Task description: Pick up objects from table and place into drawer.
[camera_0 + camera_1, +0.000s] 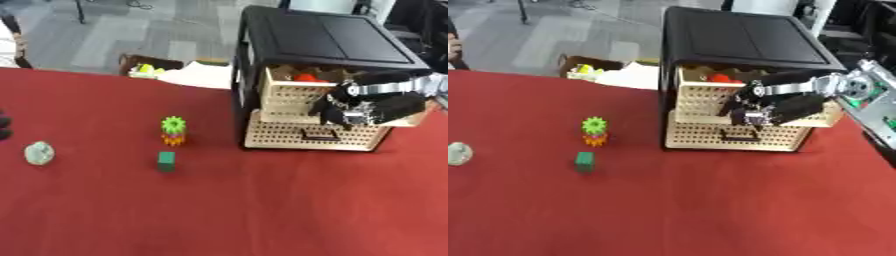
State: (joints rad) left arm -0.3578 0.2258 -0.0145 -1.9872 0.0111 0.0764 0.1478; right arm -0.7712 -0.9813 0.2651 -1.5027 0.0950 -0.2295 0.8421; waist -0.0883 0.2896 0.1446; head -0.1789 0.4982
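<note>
In the left eye view, the right hand [350,107] sits at three o'clock against the open upper drawer [293,95], whether its fingers are closed I cannot tell. At nine o'clock lie a green block [166,161], gear toy [173,130] and pale lump [38,152].

In the right eye view, a red object [722,78] lies inside the drawer.

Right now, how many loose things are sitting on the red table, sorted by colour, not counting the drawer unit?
Green and orange gear stack: 1
Dark green block: 1
Pale grey-green lump: 1
Total: 3
</note>
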